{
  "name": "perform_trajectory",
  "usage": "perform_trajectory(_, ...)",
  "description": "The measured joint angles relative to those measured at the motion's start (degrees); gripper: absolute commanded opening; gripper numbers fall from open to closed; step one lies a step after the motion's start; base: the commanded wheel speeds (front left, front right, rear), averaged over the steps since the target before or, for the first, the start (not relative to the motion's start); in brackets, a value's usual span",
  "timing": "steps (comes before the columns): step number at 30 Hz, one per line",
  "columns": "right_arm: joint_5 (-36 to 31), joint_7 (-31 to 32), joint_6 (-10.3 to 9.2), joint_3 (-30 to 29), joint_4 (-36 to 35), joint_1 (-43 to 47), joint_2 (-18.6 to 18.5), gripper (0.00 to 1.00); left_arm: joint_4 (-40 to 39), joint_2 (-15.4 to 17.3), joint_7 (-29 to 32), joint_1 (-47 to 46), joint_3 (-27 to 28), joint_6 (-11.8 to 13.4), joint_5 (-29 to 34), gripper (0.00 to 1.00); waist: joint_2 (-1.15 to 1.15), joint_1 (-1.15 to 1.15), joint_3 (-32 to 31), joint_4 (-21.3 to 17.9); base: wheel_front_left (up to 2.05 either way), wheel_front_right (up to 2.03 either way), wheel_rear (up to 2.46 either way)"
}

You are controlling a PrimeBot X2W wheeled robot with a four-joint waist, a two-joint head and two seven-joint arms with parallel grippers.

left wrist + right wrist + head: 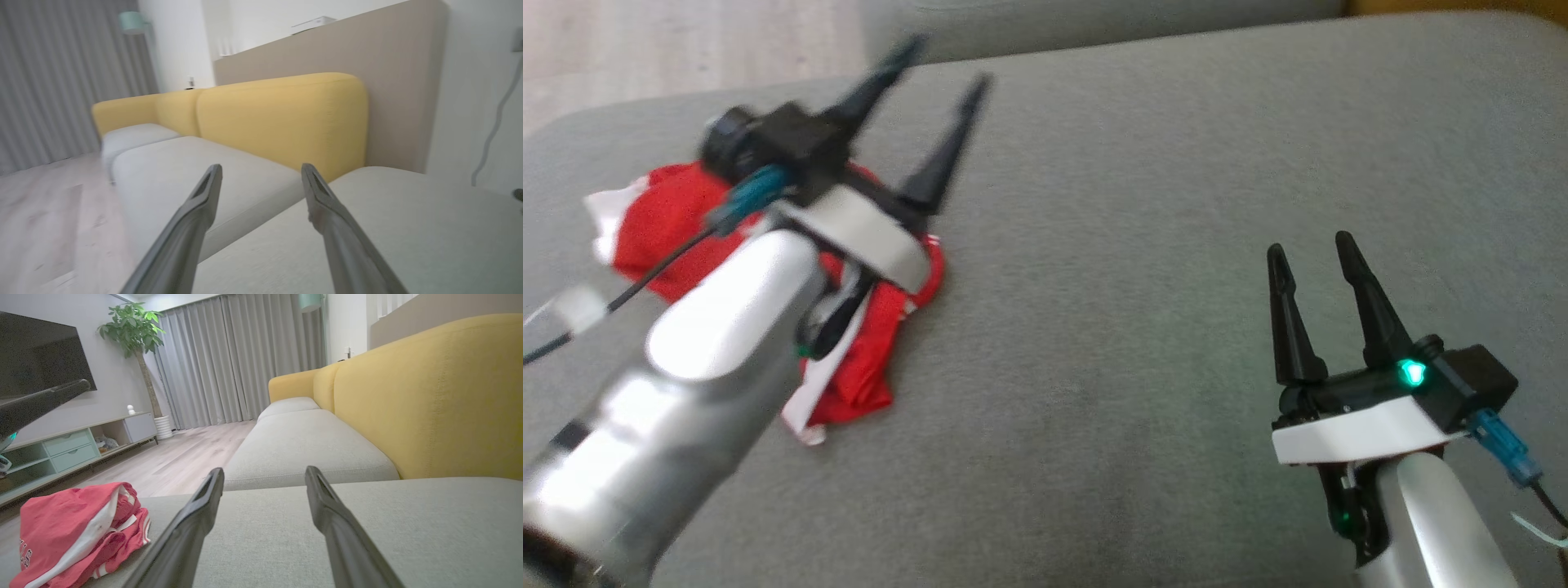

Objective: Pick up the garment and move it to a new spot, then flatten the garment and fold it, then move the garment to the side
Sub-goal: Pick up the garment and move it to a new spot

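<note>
The garment (666,224) is red with white trim and lies crumpled in a heap on the left part of the grey cushion (1143,245); the right wrist view has the garment (69,535) at its lower left. My left gripper (947,61) hovers above and just beyond the heap, open, with nothing between its fingers, and its arm covers the heap's middle. In the left wrist view the left gripper (261,171) points out over the cushions, jaws spread. My right gripper (1311,249) stands open and empty at the lower right, far from the cloth; the right gripper (264,475) looks along the cushion.
A yellow sofa backrest (429,396) runs along the cushion's far side. Another grey seat cushion (302,447) continues beyond. Wooden floor (184,451), a TV cabinet (69,445), a potted plant (137,343) and curtains (233,359) lie off the cushion's left edge.
</note>
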Motion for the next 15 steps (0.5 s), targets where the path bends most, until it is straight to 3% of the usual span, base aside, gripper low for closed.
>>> perform_trajectory(4,-0.82,0.00,-0.01,-0.25,-0.45,0.49,0.00,1.00,-0.14,2.94,-1.54,4.85,3.93,5.36,-0.27,1.00,0.00,0.00,-1.12,2.85,0.00,0.00,0.00)
perform_trajectory(9,-1.45,0.00,-0.01,-0.60,-0.42,2.86,0.01,1.00,-3.39,5.56,-2.03,18.17,9.94,12.15,-1.55,1.00,0.00,-0.01,-2.69,6.81,0.00,0.00,0.00)
perform_trajectory(15,-2.00,0.00,-0.01,-0.16,-0.05,3.48,0.02,1.00,-10.56,4.24,-2.16,32.73,16.93,16.91,2.93,1.00,0.00,-0.01,-4.35,11.29,0.00,0.00,0.00)
